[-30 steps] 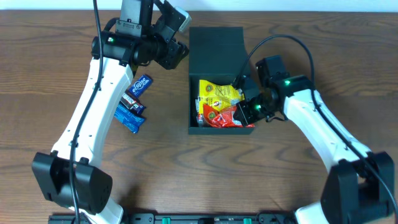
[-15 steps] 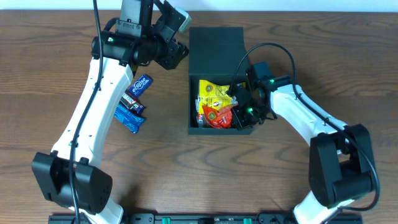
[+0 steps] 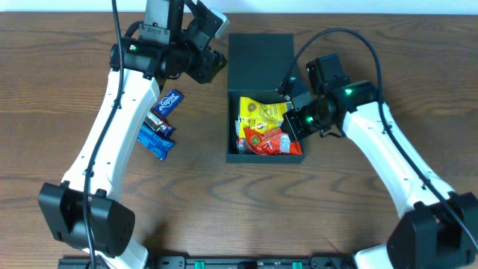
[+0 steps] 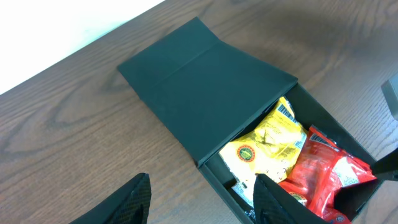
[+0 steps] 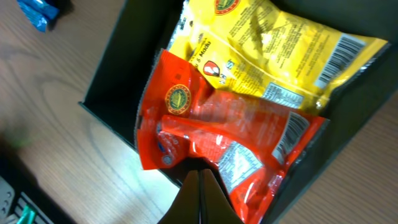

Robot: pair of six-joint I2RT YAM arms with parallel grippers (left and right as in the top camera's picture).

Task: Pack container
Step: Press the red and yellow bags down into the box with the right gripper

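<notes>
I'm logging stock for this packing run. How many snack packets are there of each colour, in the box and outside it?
yellow packet: 1, in the container
red packet: 1, in the container
blue packets: 2, on the table
dark packet: 1, on the table
partly hidden packet: 1, in the container
Total: at least 6

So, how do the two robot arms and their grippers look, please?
Both the left arm and the right arm have white tubular links and black joints. A thin black cable runs along each. A small green light glows near each wrist. The left gripper and right gripper are black.
</notes>
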